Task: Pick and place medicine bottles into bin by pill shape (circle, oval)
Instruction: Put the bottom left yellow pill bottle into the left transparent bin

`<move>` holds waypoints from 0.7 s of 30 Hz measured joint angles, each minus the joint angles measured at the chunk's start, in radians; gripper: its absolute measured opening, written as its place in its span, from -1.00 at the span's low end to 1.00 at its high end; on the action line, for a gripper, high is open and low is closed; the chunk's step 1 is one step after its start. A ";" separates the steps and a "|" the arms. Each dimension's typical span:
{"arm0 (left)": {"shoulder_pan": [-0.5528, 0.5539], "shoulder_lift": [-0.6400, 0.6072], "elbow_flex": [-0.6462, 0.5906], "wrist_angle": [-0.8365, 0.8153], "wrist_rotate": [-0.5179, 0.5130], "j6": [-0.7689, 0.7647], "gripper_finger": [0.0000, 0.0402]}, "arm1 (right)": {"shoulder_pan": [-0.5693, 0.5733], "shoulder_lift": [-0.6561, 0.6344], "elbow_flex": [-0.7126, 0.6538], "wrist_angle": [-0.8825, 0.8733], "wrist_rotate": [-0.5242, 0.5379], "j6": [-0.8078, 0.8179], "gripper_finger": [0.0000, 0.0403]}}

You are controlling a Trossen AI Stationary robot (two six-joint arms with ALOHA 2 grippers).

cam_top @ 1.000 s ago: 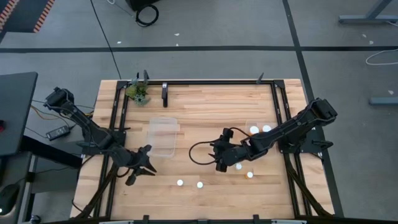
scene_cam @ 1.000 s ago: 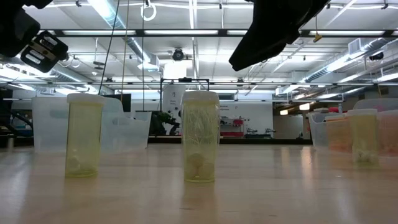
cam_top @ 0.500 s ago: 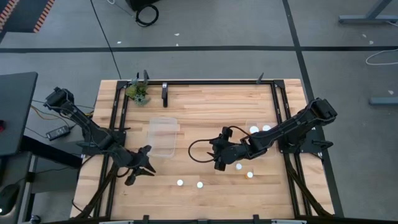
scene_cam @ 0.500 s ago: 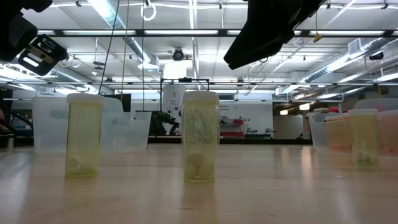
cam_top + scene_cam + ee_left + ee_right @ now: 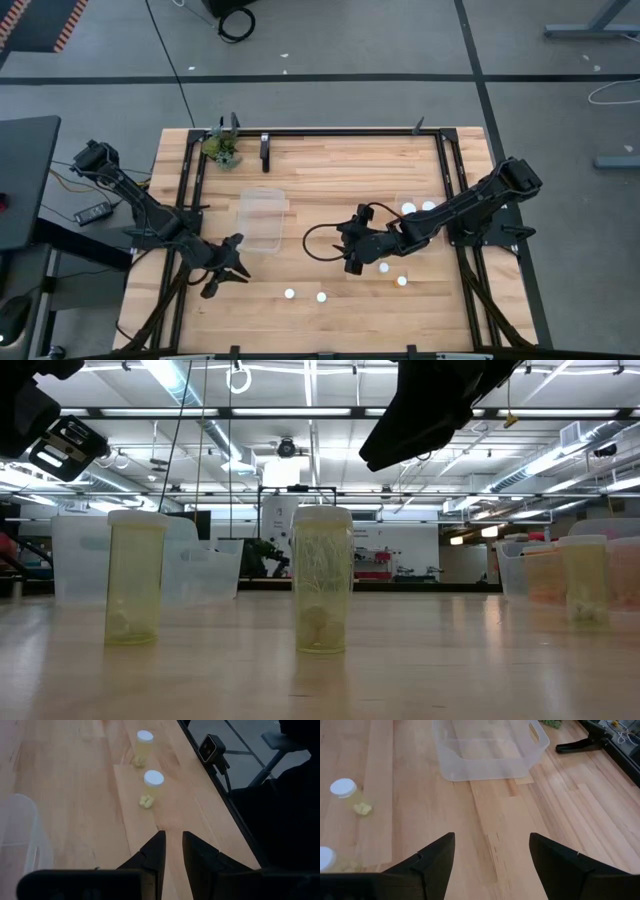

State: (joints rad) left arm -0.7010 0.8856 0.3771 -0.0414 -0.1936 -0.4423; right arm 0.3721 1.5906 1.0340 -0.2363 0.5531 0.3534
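Several medicine bottles with white caps stand upright on the wooden table. Two bottles are near the front edge, and two more lie to their right. My left gripper hovers left of the front pair. Its fingers are a narrow gap apart with nothing between them. My right gripper hangs wide open above the table's middle and holds nothing. It points toward a clear bin.
A second clear bin at the right holds two white-capped bottles. A small green plant and a black stand sit at the far edge. A black frame borders the table's sides.
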 joint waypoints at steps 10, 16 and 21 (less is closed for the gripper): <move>0.000 0.000 0.000 0.000 0.002 -0.001 -0.63 | 0.000 0.000 0.000 0.000 0.000 -0.005 0.30; 0.000 0.000 0.000 0.000 0.008 -0.001 -0.63 | -0.004 0.000 0.000 0.000 -0.001 -0.003 0.30; 0.000 0.001 0.000 0.000 -0.003 -0.027 -0.63 | -0.005 0.000 0.001 0.000 -0.001 -0.005 0.30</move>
State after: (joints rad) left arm -0.7010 0.8866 0.3771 -0.0415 -0.1963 -0.4693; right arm 0.3671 1.5909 1.0348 -0.2367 0.5525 0.3485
